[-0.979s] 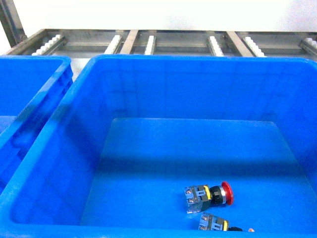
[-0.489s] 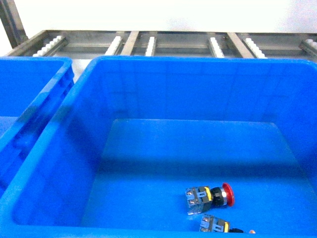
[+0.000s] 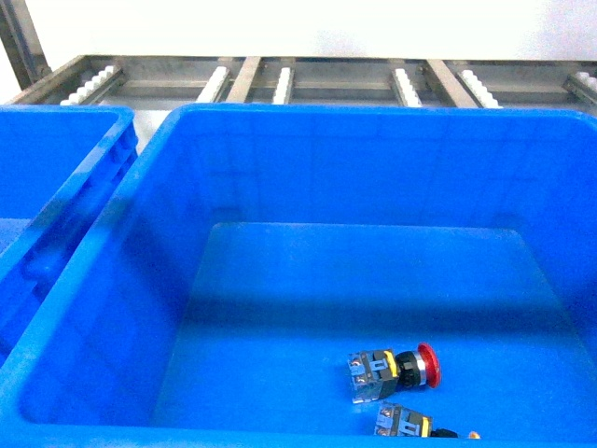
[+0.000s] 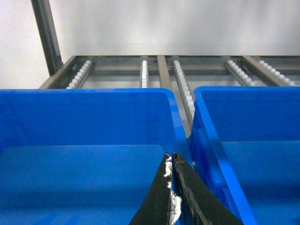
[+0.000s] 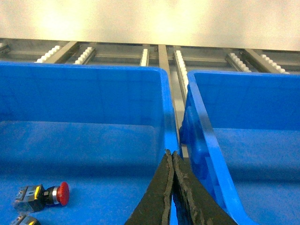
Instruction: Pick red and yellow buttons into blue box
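The blue box [image 3: 373, 113] fills the head view. On its floor near the front lies the red button [image 3: 427, 364] on its side, its grey-and-black body pointing left. Just in front of it lies a second button switch [image 3: 403, 422], whose cap is hidden by the box's near rim. The right wrist view shows the red button [image 5: 63, 193] at lower left, well left of my right gripper [image 5: 171, 153], which is shut and holds nothing. My left gripper [image 4: 170, 157] is shut and empty over the neighbouring bin. Neither gripper shows in the head view.
A second blue bin [image 3: 56, 168] stands to the left of the box, their rims almost touching. Another blue bin [image 5: 243, 108] stands to its right. Behind them all runs a metal roller rack [image 3: 280, 84] against a white wall.
The head view wobbled slightly between frames. Both button switches lie where they were.
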Tool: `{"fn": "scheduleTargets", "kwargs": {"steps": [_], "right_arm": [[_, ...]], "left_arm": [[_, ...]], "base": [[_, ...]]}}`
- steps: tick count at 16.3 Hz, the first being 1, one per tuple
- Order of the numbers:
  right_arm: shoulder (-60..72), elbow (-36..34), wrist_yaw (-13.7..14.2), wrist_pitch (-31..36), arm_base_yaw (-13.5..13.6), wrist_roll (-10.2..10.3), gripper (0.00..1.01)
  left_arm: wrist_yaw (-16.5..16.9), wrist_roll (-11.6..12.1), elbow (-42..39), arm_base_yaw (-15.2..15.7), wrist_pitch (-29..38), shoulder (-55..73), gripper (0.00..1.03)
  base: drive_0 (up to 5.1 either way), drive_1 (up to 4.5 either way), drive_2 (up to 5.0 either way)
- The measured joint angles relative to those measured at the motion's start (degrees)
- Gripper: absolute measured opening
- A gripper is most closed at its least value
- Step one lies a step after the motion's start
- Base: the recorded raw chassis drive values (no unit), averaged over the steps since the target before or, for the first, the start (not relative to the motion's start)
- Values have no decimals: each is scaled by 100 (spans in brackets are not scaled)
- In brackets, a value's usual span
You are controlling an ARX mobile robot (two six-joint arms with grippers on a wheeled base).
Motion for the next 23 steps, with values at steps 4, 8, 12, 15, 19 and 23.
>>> {"fn": "scheduleTargets", "kwargs": {"steps": [4, 8, 12, 15, 19, 23], "right_arm": [[0, -2, 4, 2, 0, -2, 2], [0, -2, 4, 2, 0, -2, 2], [0, 0, 7, 4, 0, -2, 2], [0, 0, 7, 0, 0, -2, 2], [0, 0, 7, 0, 0, -4, 24], [0, 0, 7, 0, 0, -4, 70]], "left_arm": [[0, 11, -214, -9, -710, -914, 2], [-2, 11, -442, -9, -649, -1145, 2], [0, 15, -479, -9, -697, -1147, 2], [-2, 15, -479, -9, -688, -1147, 2], [-2, 15, -479, -9, -688, -1147, 24], [-2, 15, -479, -9, -688, -1147, 69]], "base": [[0, 0, 0], [0, 0, 0], [0, 0, 0], [0, 0, 0], [0, 0, 0], [0, 0, 0]]}}
